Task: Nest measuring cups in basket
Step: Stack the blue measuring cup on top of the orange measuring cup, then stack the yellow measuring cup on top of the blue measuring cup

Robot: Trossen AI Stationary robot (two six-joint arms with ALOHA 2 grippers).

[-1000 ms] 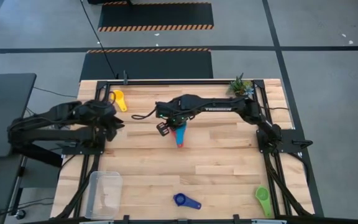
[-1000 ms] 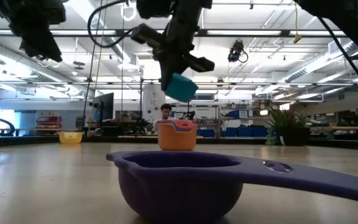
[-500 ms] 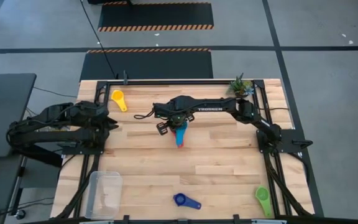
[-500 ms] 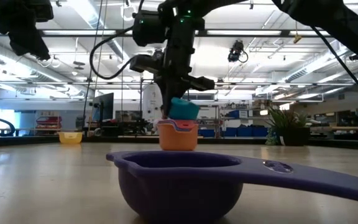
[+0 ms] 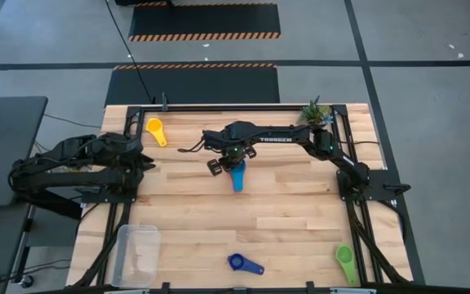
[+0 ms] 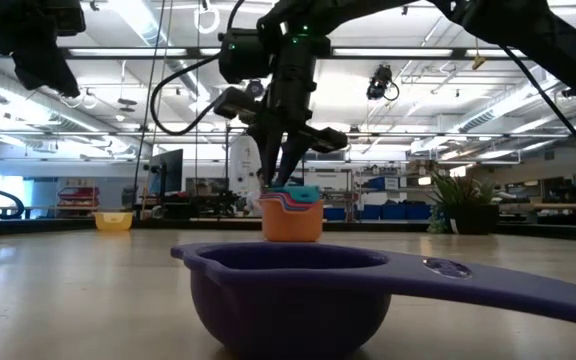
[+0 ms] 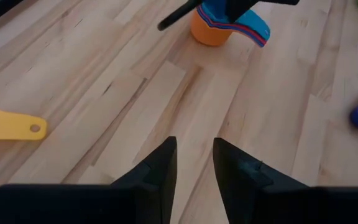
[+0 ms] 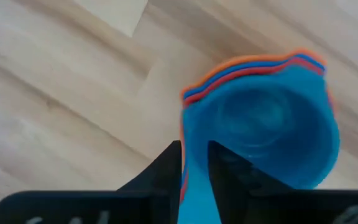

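The right pincer (image 6: 286, 182) stands straight over the nested stack of small round plastic measuring cups (image 6: 291, 214) near the middle of the wooden worktop (image 5: 300, 208), its fingers opening to let go of the handle of the light blue plastic cup (image 8: 272, 130), which now sits as the top cup inside the orange outer cup (image 7: 210, 32). In the high view the stacked handles run from the cups toward the near edge of the worktop, so the stack's long axis points roughly at the loose cups still lying there: a dark blue plastic cup (image 5: 244, 264) and a green plastic cup (image 5: 345, 261). A yellow plastic cup (image 5: 156, 130) lies at the far left. The clear rectangular plastic basket (image 5: 135, 255) sits at the near left corner, well apart from the stack. The left pincer (image 7: 194, 163) hovers over bare wood at the left side, fingers slightly parted, and is much the nearer arm to the yellow cup.
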